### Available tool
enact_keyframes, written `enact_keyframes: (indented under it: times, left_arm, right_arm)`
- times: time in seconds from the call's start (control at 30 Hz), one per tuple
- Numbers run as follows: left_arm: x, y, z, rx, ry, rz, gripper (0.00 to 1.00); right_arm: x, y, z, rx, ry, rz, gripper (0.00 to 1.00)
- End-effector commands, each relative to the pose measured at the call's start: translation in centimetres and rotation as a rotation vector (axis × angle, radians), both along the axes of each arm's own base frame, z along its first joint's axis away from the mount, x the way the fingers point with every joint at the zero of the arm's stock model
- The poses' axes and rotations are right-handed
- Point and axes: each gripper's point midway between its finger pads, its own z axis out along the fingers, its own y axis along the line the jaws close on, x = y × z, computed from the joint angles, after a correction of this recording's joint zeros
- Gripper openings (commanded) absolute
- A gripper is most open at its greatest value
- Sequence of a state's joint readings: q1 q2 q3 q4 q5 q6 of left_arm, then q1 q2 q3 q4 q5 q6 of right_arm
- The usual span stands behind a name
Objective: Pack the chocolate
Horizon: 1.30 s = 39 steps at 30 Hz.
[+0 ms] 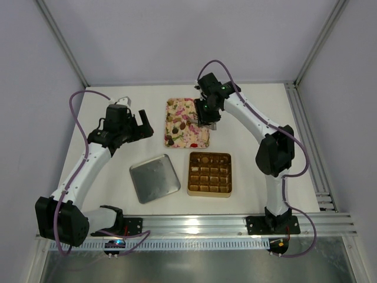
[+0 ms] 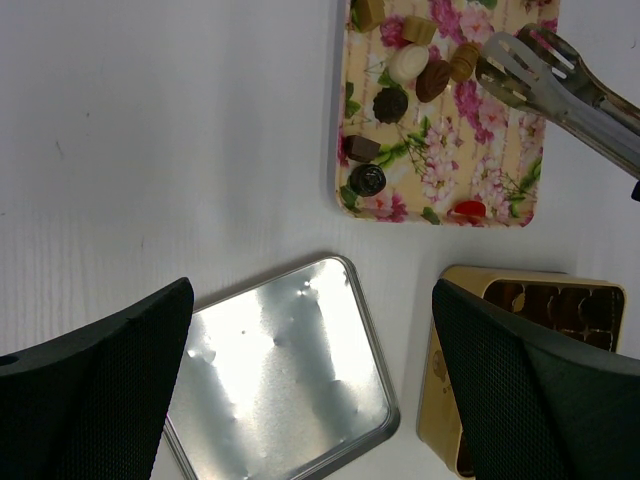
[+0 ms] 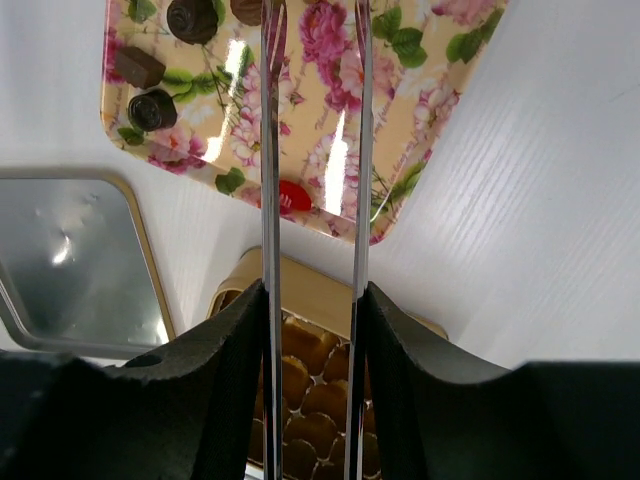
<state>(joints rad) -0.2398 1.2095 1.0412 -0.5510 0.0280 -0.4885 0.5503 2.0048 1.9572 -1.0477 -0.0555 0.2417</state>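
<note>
Right gripper point(image 3: 310, 300) clamps slotted steel tongs point(image 2: 560, 85) at the pink floral rectangular tray's point(image 2: 500, 170) right edge beside small brown chocolates point(image 2: 432, 80); left gripper point(image 2: 310, 380) hangs spread.

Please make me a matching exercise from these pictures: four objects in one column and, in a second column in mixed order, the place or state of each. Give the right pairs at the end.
Column one:
1. floral tray
2. gold box
3. silver lid
4. tongs

Column two:
a. divided into grid cells
b. held in the right gripper
c. shiny metal, lying flat to the left of the gold box in the top view
d. carries the loose chocolates

Pairs: 1-d, 2-a, 3-c, 4-b
</note>
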Motion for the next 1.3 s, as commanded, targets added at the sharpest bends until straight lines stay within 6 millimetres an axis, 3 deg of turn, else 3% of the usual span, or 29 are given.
enact_keyframes:
  times: [0.0,0.93,1.27]
  left_arm:
    - [0.7,-0.1,1.3,-0.002,-0.036,-0.011,1.0]
    - [0.6,-0.3,1.3,-0.008,-0.035,-0.018,1.0]
    - [0.6,-0.4,1.2,-0.008,-0.032,-0.019,1.0]
  right_arm:
    - [1.2,1.4,1.3,0.04,-0.035,0.023,0.44]
    - [2.2,2.3,-1.5,0.029,0.021,0.002,0.44]
    - [2.2,1.6,-2.0,-0.016,0.023,-0.002,0.4]
